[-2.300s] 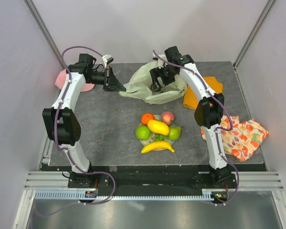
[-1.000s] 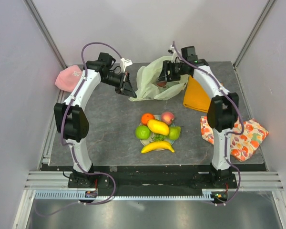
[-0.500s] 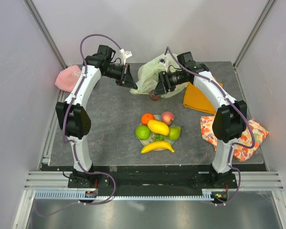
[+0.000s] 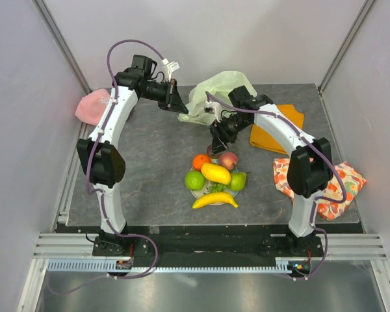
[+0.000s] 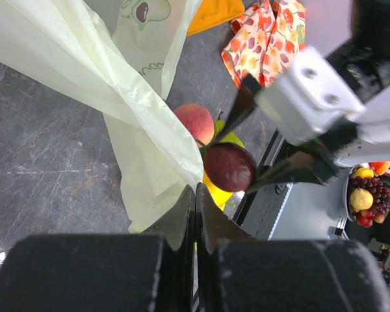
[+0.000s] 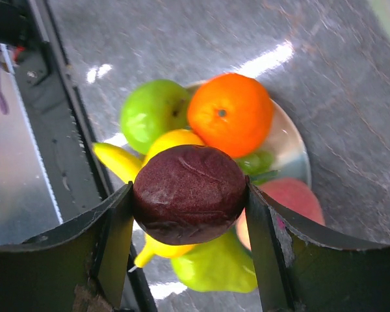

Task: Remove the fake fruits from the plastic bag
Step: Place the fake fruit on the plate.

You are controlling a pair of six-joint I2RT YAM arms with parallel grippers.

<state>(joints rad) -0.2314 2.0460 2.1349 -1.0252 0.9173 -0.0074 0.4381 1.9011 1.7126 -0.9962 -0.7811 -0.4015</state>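
Plum (image 6: pixel 190 194) carried from bag (image 4: pixel 222 88) to above plate (image 6: pixel 292 156), clamped in right fingers (image 6: pixel 114 237).

Bare table (image 4: pixel 146 166) left of plate (image 6: pixel 292 155) crowded with fake fruits (image 4: pixel 216 173); plastic bag (image 4: pixel 222 88) behind.

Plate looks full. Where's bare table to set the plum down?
Bare table left of the plate, up to the left arm; also the near strip below the plate. Crowded: the plate's fruits, and the far side with plastic bag and orange cloth.

Lab cell: white panels (image 4: pixel 182 39), aluminium rails (image 4: pixel 58 246)
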